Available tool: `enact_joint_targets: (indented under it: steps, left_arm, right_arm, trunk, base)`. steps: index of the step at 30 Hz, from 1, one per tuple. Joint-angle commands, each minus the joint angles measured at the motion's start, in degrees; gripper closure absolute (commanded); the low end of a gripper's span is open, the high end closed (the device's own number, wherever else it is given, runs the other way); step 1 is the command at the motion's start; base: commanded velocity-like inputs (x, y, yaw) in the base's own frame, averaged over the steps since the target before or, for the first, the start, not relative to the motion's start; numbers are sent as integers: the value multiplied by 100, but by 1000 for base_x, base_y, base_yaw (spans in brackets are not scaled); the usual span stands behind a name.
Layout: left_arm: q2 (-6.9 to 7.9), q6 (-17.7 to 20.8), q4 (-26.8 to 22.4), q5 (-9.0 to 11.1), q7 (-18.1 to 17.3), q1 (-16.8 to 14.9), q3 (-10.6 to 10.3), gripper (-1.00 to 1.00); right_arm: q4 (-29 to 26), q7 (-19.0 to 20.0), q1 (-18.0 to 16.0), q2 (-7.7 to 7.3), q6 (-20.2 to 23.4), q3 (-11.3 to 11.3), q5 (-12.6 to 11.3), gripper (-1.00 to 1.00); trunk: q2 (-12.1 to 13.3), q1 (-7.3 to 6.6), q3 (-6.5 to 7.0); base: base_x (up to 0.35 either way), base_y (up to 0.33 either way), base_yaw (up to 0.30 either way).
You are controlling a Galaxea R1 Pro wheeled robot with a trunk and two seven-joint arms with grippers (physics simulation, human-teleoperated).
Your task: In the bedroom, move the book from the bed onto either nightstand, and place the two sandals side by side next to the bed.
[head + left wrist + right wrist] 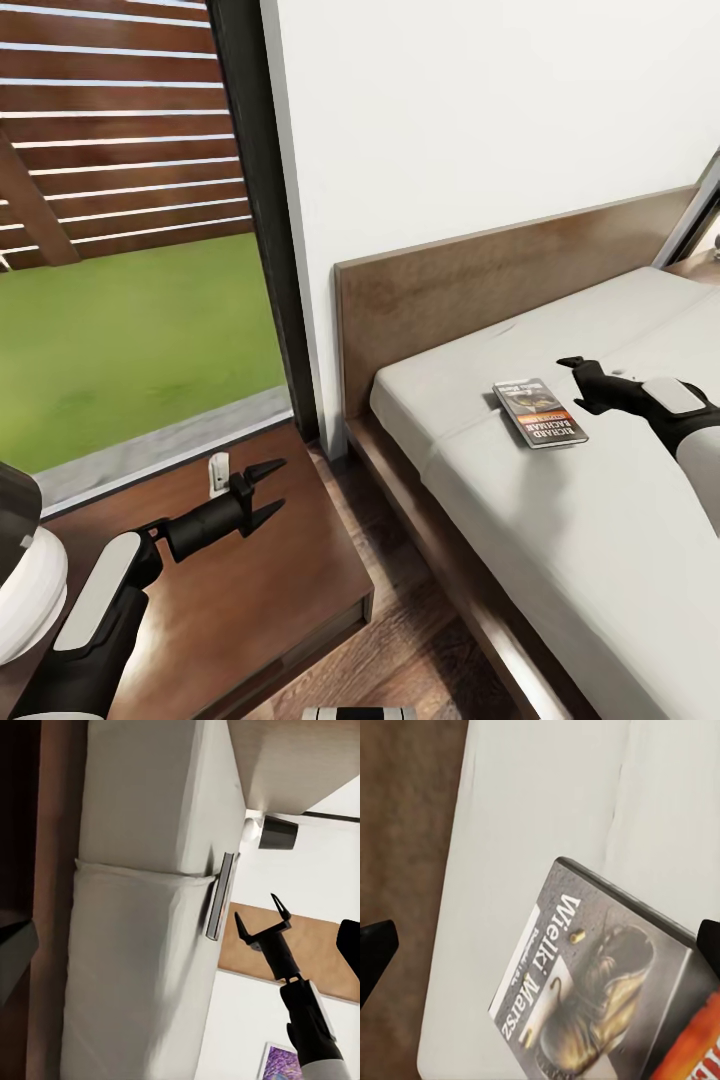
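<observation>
Lying flat on the bed (560,500), the book (540,412) is approached by the released right pincer (580,383); a shallow grip risks slippage. Left pincer (268,492) released.

Book (540,412), grey cover w/ orange band, lies flat face-up on off-white mattress of dark-framed bed (470,620), near headboard. Dark brown nightstand (290,590) stands just beside bed, by window.
</observation>
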Motion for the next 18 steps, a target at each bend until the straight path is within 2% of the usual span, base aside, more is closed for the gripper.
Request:
enact_joint_targets:
  steps: [1,7,18]
  left_arm:
    - [-1,22,-3,62,58,-3,6,-100]
    - [0,23,0,61,56,-3,6,-100]
    - [0,20,1,56,59,-3,6,-100]
  right_arm:
    - [2,20,-2,1,23,-25,33,-100]
    - [9,21,1,8,12,-8,53,-100]
    - [6,16,3,8,-10,-17,278,-100]
  trunk:
    - [-2,-1,-4]
    - [-2,-1,-4]
    - [-2,-1,-4]
  base:
    - [0,0,0]
    - [0,0,0]
    - [0,0,0]
